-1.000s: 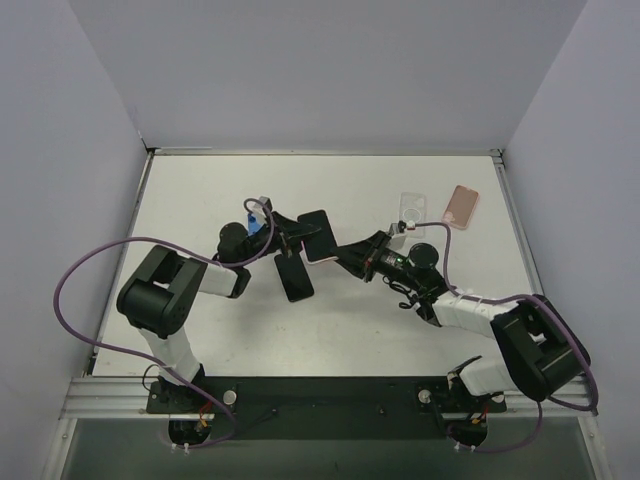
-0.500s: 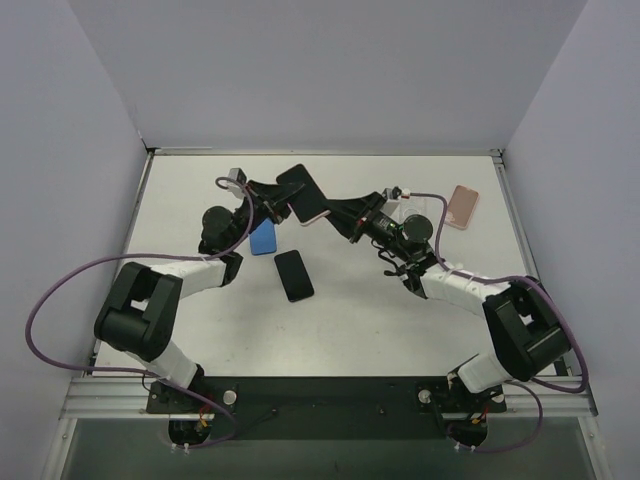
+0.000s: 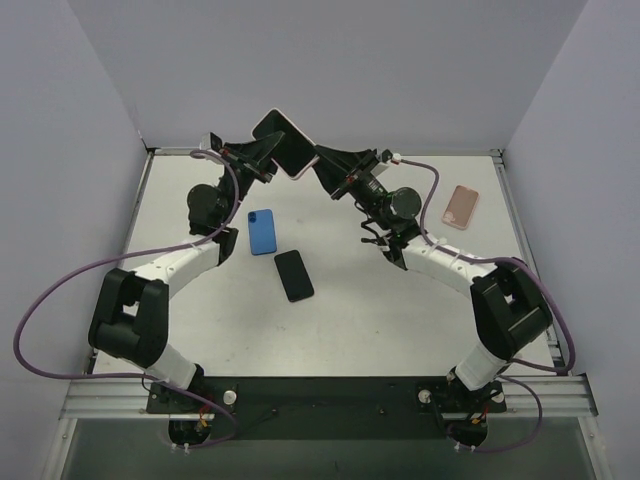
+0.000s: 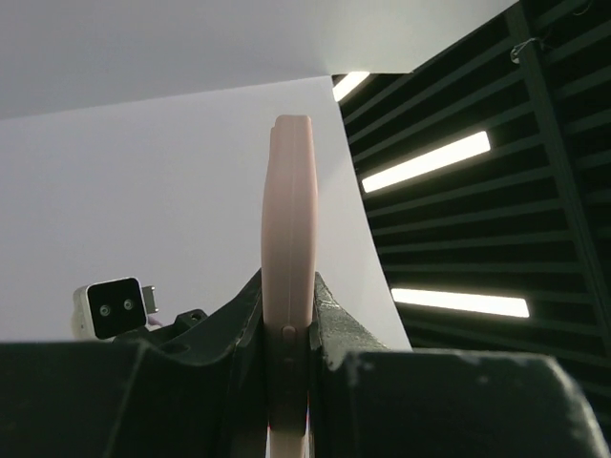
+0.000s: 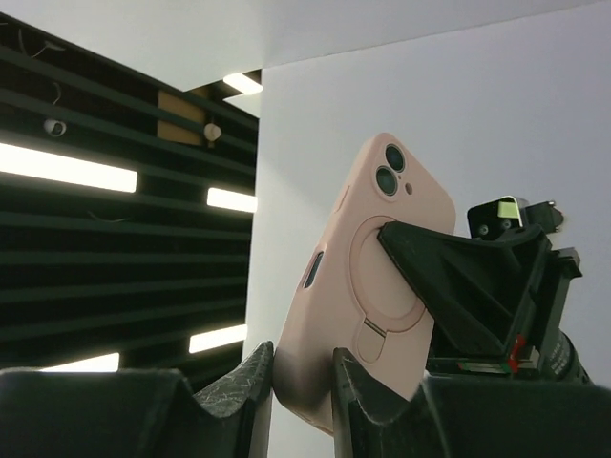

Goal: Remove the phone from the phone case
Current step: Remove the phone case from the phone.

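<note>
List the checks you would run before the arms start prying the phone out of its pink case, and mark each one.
1. Left hand shut on pink case: ok.
2. Right hand shut on its opposite side: ok.
3. Case held above table: ok.
4. Case lip loosened anywhere: cannot tell.
5. Black phone lying clear of both arms: ok.

Pink phone case [image 5: 372, 258]: smooth, matt, rubbery-looking shell; the camera lenses set in it are dark and glossy. Left gripper [image 4: 287, 315] and right gripper [image 5: 303, 372]: matt black plastic, faintly grainy. Table [image 3: 400, 320]: white, matt, smooth. Frame rail [image 3: 100, 400]: bare ribbed metal.
</note>
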Action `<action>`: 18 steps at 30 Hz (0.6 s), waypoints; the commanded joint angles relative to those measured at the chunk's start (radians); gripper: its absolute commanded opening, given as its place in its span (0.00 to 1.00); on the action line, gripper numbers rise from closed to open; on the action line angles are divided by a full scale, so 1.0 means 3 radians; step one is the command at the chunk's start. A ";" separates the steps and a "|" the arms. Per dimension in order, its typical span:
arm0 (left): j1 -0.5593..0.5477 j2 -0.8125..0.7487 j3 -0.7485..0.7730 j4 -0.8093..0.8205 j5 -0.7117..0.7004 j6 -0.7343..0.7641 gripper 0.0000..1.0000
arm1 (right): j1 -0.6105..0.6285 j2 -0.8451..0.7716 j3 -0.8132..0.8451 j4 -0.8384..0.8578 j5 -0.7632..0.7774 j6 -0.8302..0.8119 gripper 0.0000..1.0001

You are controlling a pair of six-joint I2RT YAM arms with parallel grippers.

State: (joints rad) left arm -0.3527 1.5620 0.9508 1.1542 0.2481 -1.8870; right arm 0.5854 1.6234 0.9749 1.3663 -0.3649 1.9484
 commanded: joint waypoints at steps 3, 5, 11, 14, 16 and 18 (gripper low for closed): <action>-0.0195 -0.0364 0.0379 0.1706 0.0155 -0.0419 0.00 | 0.0298 0.0356 0.0447 0.0999 0.0275 0.0388 0.00; -0.0195 -0.0415 0.0379 0.1706 0.0129 -0.0414 0.00 | 0.0329 0.0428 0.0559 0.0994 0.0301 0.0393 0.00; -0.0195 -0.0517 0.0451 0.1711 0.0073 -0.0444 0.00 | 0.0457 0.0622 0.0718 0.0994 0.0398 0.0434 0.00; -0.0200 -0.0538 0.0487 0.1706 0.0063 -0.0470 0.00 | 0.0518 0.0735 0.0785 0.0994 0.0424 0.0464 0.00; -0.0205 -0.0564 0.0471 0.1711 0.0042 -0.0485 0.00 | 0.0559 0.0826 0.0856 0.0994 0.0429 0.0470 0.00; -0.0200 -0.0604 0.0451 0.1711 0.0022 -0.0490 0.00 | 0.0585 0.0883 0.0902 0.0994 0.0424 0.0485 0.00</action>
State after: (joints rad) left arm -0.3431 1.4876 0.9970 1.1549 0.0910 -1.9350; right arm 0.6868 1.7931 1.2186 1.5028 -0.2035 2.0266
